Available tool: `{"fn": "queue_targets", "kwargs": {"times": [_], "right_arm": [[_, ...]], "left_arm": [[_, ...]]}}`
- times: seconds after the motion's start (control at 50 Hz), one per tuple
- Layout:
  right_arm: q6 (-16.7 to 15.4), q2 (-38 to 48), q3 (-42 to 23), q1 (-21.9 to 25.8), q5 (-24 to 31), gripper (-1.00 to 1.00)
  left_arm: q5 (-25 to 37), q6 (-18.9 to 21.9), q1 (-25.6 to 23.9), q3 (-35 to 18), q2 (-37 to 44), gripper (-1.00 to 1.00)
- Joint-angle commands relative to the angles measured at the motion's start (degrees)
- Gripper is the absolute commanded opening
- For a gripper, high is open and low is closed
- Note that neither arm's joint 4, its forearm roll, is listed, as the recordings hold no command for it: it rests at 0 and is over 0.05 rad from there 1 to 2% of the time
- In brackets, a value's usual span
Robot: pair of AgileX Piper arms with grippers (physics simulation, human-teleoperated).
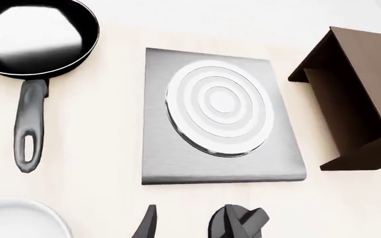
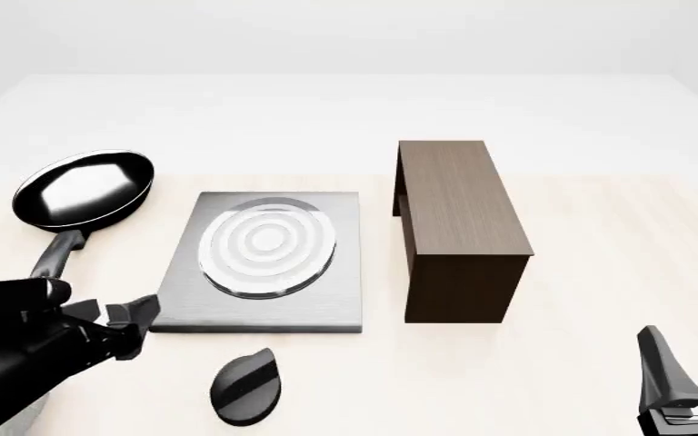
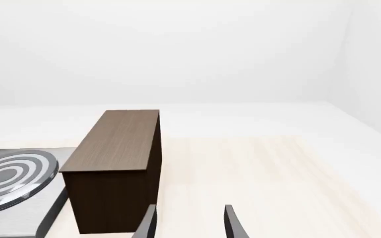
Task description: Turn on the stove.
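The left gripper (image 2: 131, 327) hangs with its fingers parted, grasping nothing, near the front left corner of the stove (image 2: 264, 309) and left of the knob (image 2: 244, 385), a matte black oval with a raised ridge lying just in front of the plate. The plate is flat brushed grey metal, its burner (image 2: 266, 243) glossy concentric rings. The right gripper (image 2: 689, 386), at the near right, is also spread apart and empty. A shiny black frying pan (image 2: 84, 187) lies left, a tall wood-grained box (image 2: 456, 218) right. No writing shows
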Motion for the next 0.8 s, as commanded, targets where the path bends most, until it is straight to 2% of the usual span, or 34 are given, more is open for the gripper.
{"fn": "queue_targets", "kwargs": {"times": [0.02, 0.34, 0.4, 0.8], "right_arm": [[0.0, 0.0, 0.0, 0.0, 0.0, 1.00], [0.0, 0.0, 0.0, 0.0, 0.0, 1.00], [0.0, 0.0, 0.0, 0.0, 0.0, 1.00], [0.0, 0.0, 0.0, 0.0, 0.0, 1.00]], "left_arm": [[1.3, 0.7, 2.7, -1.7, -0.6, 1.00], [2.1, 2.3, 6.4, -3.2, -1.2, 1.00], [3.2, 1.4, 6.1, -3.9, -1.6, 1.00], [5.6, 4.1, 9.9, -7.6, -2.0, 1.00]]}}
